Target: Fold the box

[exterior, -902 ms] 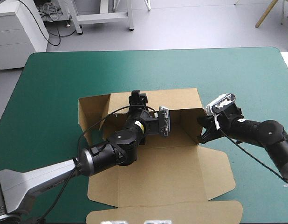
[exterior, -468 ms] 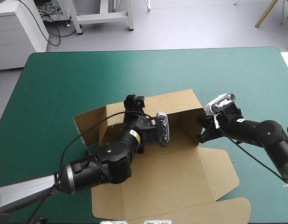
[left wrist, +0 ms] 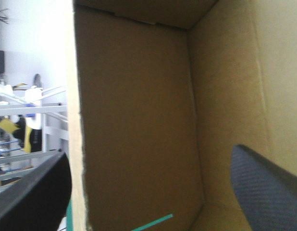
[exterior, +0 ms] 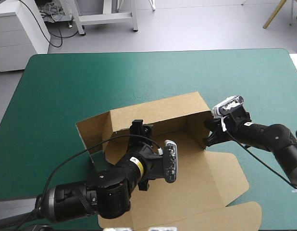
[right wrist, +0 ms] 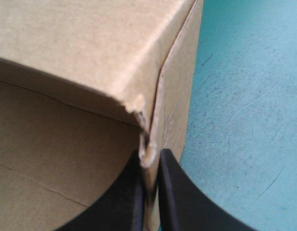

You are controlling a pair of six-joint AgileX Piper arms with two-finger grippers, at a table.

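The brown box [exterior: 206, 183] lies about in the middle of the teal-green cover [exterior: 67, 82], a little toward the near edge, and it is turned slightly against the table's edges. It is half formed. The far wall [exterior: 158, 108] stands raised, the right wall [exterior: 196, 126] stands raised beside it, and on the left a side flap [exterior: 90, 132] leans outward from the corner. The lid panel with its tabs lies flat on the cover, toward the near edge.

The left gripper [exterior: 141, 127] is over the floor of the box, pointing to the far left corner. In the left wrist view its two black fingers stand wide apart [left wrist: 151, 154] and they hold nothing. Ahead of them is the inner face of a raised wall [left wrist: 139, 120]. The cut edge of this wall runs just beside one finger; if it touches the finger, I cannot tell. A thin teal-green line shows at the foot of the wall.

The right gripper [exterior: 208, 137] is at the near end of the right wall. In the right wrist view its fingers are nearly closed [right wrist: 149, 156], with the corner of the board [right wrist: 67, 48] pinched between them; the edge there is a little crushed. The cover [right wrist: 244, 96] shows just beside this wall, on the outside
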